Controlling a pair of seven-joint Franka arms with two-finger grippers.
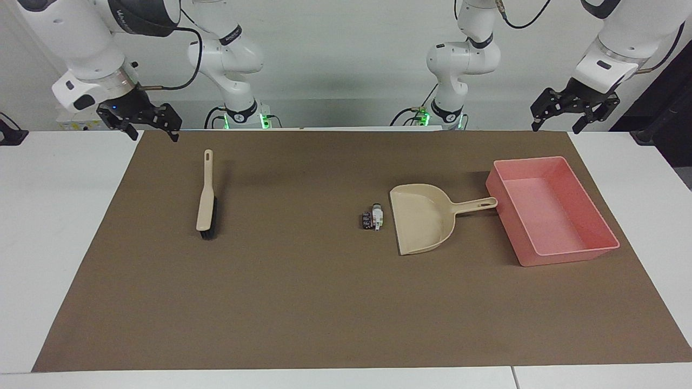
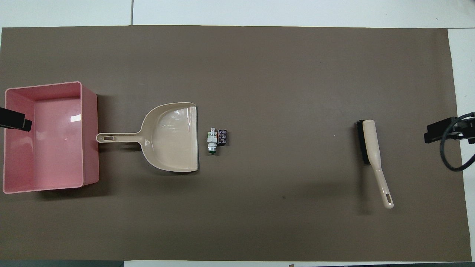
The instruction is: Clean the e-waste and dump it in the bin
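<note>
E-waste (image 1: 372, 219) in facing view: small cluster of black & white bits on brown mat (image 1: 303, 302), just beside mouth of beige dustpan (image 1: 421, 224), not touching it. Dustpan handle points at pink bin (image 1: 562, 256), toward left arm's end. Brush (image 1: 206, 197) lies well apart, toward right arm's end. Left gripper (image 1: 573, 114) up over mat corner near bin, jaws wide, holding nothing. Right gripper (image 1: 145, 123) up over mat edge, jaws wide, nothing held.

Overhead view: e-waste (image 2: 217, 137) between dustpan (image 2: 172, 139) & brush (image 2: 373, 155), close to dustpan lip. Bin (image 2: 89, 137) interior shows bare. Left gripper (image 2: 15, 120) tip over bin rim; right gripper (image 2: 441, 131) over mat edge.
</note>
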